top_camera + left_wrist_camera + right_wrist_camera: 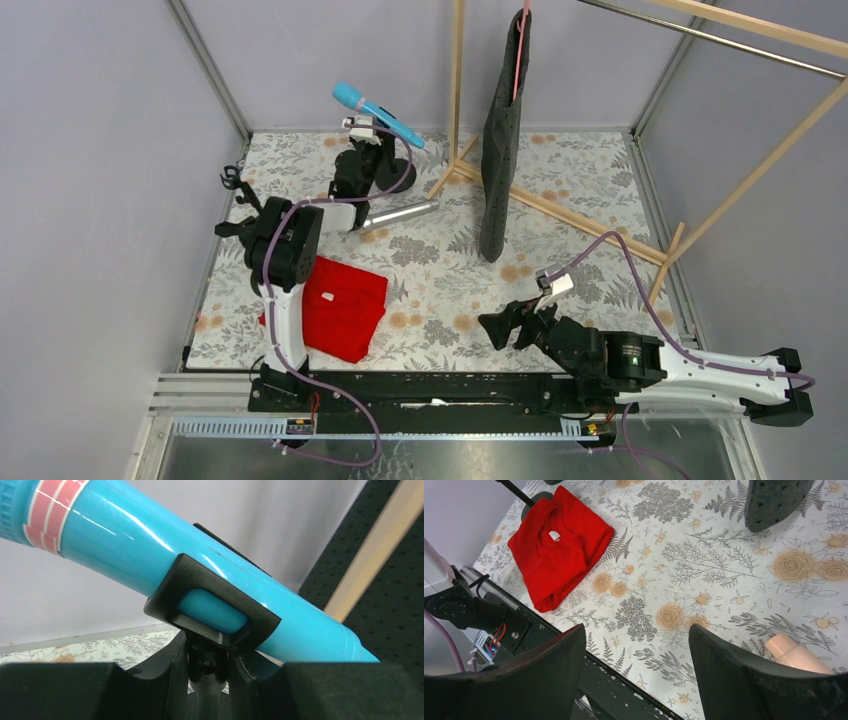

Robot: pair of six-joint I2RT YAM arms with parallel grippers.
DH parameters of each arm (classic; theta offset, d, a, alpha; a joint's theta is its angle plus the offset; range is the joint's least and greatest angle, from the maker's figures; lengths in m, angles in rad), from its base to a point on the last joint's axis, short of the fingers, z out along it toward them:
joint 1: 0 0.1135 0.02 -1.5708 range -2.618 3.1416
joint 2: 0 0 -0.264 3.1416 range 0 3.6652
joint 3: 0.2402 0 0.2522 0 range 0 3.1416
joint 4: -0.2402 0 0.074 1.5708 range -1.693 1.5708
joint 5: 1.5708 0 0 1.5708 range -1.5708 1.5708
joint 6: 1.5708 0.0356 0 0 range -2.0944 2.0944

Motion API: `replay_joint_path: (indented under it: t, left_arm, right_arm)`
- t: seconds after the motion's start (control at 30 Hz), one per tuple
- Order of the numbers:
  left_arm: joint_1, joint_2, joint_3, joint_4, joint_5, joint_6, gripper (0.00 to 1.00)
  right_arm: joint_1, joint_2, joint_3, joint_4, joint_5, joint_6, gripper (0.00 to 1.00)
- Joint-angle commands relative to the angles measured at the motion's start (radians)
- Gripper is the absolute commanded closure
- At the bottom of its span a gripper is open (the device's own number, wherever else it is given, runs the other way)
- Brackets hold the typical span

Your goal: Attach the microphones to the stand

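Cyan microphone (150,545) sat aslant in the black clip (220,630), far left, presumably angled so the collar bore its weight. My left claw (207,680) flanked the clip's stem, jaws narrow (gripping or merely close, I could not tell). My right claw (636,635) stood wide apart, empty, near right, beside the peach microphone (796,652). Silver microphone (400,213) lay unmounted on the table (560,160)

Hanging dark garment (500,160) amid wooden rack (560,213)

High overview, wrist close-ups, cyan microphone (380,112) shared
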State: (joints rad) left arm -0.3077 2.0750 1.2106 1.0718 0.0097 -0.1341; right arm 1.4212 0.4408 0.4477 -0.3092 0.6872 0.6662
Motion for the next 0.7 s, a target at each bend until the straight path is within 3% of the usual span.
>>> replay_joint_path:
  t: [0.0,0.47,0.53,0.63,0.67]
  left_arm:
    - [0.029,0.025,0.119,0.122,0.042,0.013,1.0]
    - [0.035,0.091,0.151,0.043,0.109,0.062,0.98]
    - [0.035,0.092,0.137,0.038,0.109,0.074,0.85]
    - [0.035,0.086,0.107,0.043,0.091,0.077,0.55]
    - [0.035,0.081,0.094,0.047,0.086,0.075,0.51]
  right_arm:
    - [0.007,-0.017,0.021,-0.014,0.072,-0.006,0.19]
    - [0.007,-0.052,-0.002,-0.024,0.072,0.004,0.18]
    - [0.007,-0.056,-0.003,-0.025,0.072,0.005,0.19]
    - [0.007,-0.062,-0.006,-0.025,0.066,0.003,0.19]
    - [0.007,-0.064,-0.007,-0.027,0.065,0.004,0.19]
